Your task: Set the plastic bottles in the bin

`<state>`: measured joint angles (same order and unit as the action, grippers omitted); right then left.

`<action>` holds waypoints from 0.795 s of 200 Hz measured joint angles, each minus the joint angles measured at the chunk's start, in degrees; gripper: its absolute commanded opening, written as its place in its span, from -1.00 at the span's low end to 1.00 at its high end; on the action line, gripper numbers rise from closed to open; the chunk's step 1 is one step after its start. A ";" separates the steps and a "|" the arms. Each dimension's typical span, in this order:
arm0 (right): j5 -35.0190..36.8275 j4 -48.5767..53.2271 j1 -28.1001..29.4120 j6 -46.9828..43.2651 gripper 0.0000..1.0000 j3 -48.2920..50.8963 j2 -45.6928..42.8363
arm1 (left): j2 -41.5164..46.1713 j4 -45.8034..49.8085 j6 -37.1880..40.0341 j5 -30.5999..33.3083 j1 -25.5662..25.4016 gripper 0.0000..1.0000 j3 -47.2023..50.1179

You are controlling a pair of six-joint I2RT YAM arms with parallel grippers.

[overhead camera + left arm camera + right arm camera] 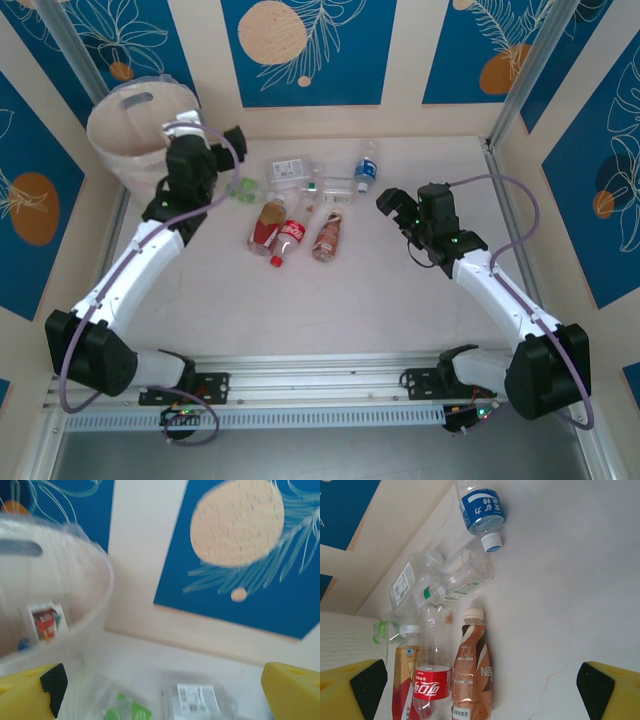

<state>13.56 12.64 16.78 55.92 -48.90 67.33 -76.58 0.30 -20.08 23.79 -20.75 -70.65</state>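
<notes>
cream-white bin (112, 152): far left corner of the worktop, one red-and-white packet (46, 622) already inside.
plastic bottles (287, 238): lying loose near the middle of the far edge, within both arms' reach.
left end effector (160, 692): wide, empty, beside the bin rim.
right end effector (481, 685): wide, empty, aimed at the bottles, likely to pick one.

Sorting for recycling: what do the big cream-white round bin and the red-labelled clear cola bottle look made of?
Cream-white round bin: seemingly matte opaque moulded plastic, given its cut-out handle slot; a glossy clear film liner wrinkles over the rim. Red-labelled cola bottle: probably glossy transparent plastic; the table shows through.
</notes>
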 measured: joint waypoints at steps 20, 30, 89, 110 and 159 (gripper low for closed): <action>-0.04 -0.02 0.00 -0.52 0.99 0.57 -0.37 | 0.22 1.14 0.74 2.40 -3.76 1.00 3.23; -0.04 -0.17 0.00 -1.05 0.99 0.96 -0.74 | 0.22 2.36 0.98 2.97 -5.16 1.00 4.07; -1.75 -3.72 0.02 -3.61 0.99 4.61 -3.54 | -0.52 11.23 2.25 -3.61 -7.30 1.00 6.45; -2.01 -4.90 0.02 -4.35 0.99 4.66 -3.91 | -4.22 15.15 3.74 -8.39 -7.41 1.00 5.42; -2.43 -5.77 0.02 -4.33 0.99 4.66 -4.07 | -19.67 26.60 6.29 -13.81 -7.41 1.00 -3.74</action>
<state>11.14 6.87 16.80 51.59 -44.25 63.26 -96.25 26.89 -13.78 9.98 -28.16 -74.39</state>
